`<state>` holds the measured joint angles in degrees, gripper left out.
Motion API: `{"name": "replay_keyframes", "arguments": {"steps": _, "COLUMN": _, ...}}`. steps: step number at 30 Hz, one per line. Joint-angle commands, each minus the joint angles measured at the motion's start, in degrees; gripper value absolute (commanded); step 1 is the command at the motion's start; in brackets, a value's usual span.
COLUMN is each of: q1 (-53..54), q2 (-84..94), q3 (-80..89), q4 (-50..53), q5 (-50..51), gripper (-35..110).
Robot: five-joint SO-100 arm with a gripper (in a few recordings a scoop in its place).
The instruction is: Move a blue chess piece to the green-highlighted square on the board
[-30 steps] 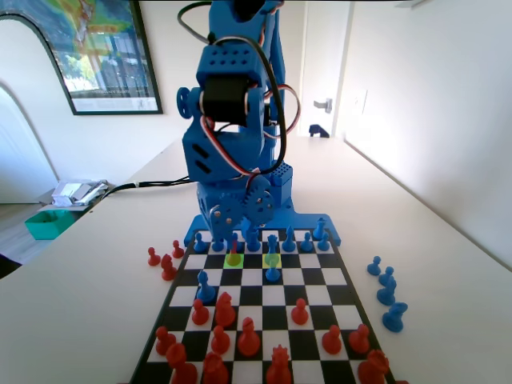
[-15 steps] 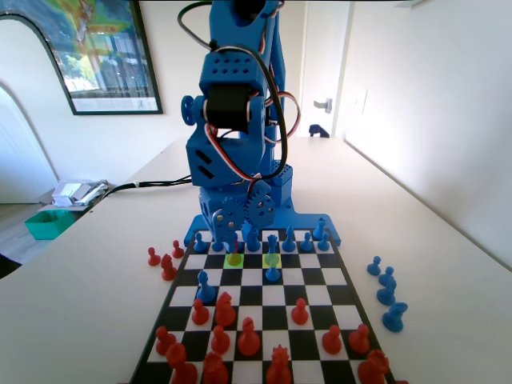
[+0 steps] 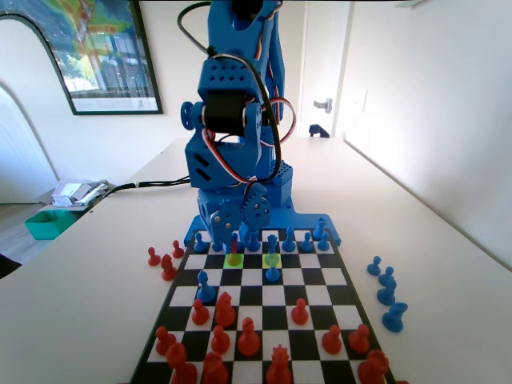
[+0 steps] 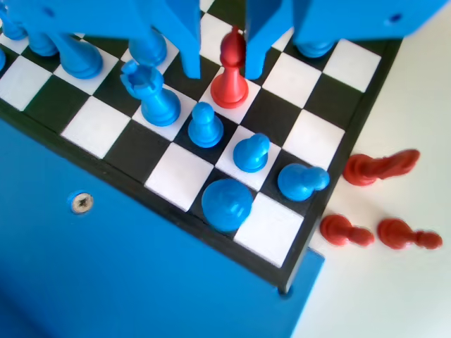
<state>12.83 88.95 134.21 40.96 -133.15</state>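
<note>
In the fixed view my gripper point(image 3: 234, 232) hangs low over the far left of the board point(image 3: 152, 340). It is above the green-highlighted square point(image 3: 234, 259), on which a red pawn point(image 3: 234, 244) stands. In the wrist view the gripper point(image 4: 224, 65) is closed, with one jaw on each side of the red pawn point(image 4: 231, 69). The slim blue chess piece point(image 3: 273, 244) stands two squares to the right, on the paler yellow-green square point(image 3: 272, 260).
Blue pieces crowd the gripper: a rook point(image 4: 151, 95) and pawns. Red pieces lie off the board point(image 4: 380, 167) point(image 3: 166, 266). Blue ones stand off its right side point(image 3: 386, 288). Red pieces point(image 3: 249, 338) fill the near rows.
The arm has hardly moved, and the gripper's jaws still straddle the red pawn. No piece has moved.
</note>
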Motion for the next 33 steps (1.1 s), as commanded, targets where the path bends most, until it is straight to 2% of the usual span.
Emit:
{"name": "replay_keyframes", "arguments": {"steps": 1, "q1": 1.23, "q2": 0.97, "q3": 0.26, "q4": 0.26, "q5": -1.49, "gripper": 10}}
{"name": "replay_keyframes", "arguments": {"steps": 18, "q1": 1.05, "q2": 0.62, "q3": -0.70, "q4": 1.23, "q5": -2.55, "gripper": 1}}
{"name": "replay_keyframes", "arguments": {"steps": 33, "q1": 6.42, "q2": 1.67, "q3": -17.84, "q4": 19.16, "q5": -2.20, "gripper": 1}}
